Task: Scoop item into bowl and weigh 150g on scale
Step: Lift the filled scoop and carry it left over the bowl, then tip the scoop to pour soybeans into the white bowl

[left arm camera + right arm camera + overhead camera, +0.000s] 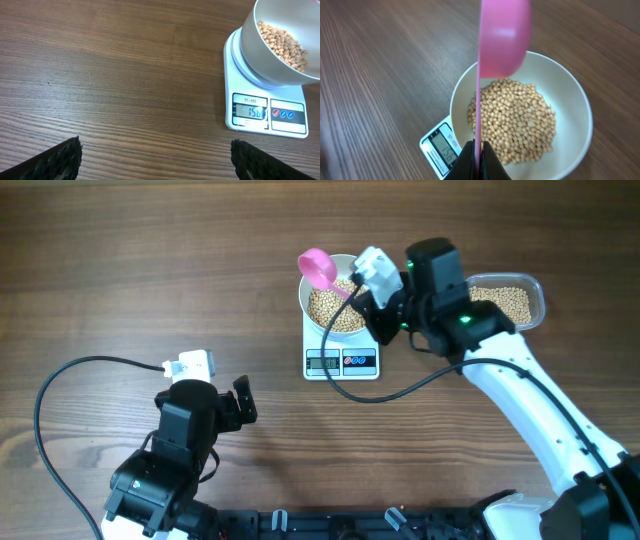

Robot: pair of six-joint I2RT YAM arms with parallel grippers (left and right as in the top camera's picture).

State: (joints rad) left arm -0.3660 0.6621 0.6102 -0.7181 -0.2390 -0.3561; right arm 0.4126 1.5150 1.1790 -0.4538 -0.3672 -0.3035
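Beans [515, 120] lie heaped in the bowl [265, 65], which stands on the scale [341, 362] at mid-table. Far left and nearest me, my left gripper [244, 402] hangs above bare table [150, 260], its fingers spread wide with nothing between them, well apart from the scale. The display [248, 112] reads 156, as far as I can make out. Over the bowl's far-left rim sits the pink scoop [320, 268]. My right gripper [479, 155] pinches its thin handle [478, 100], fingers pressed tight on it. Further right, the clear tub [542, 300] holds more beans.
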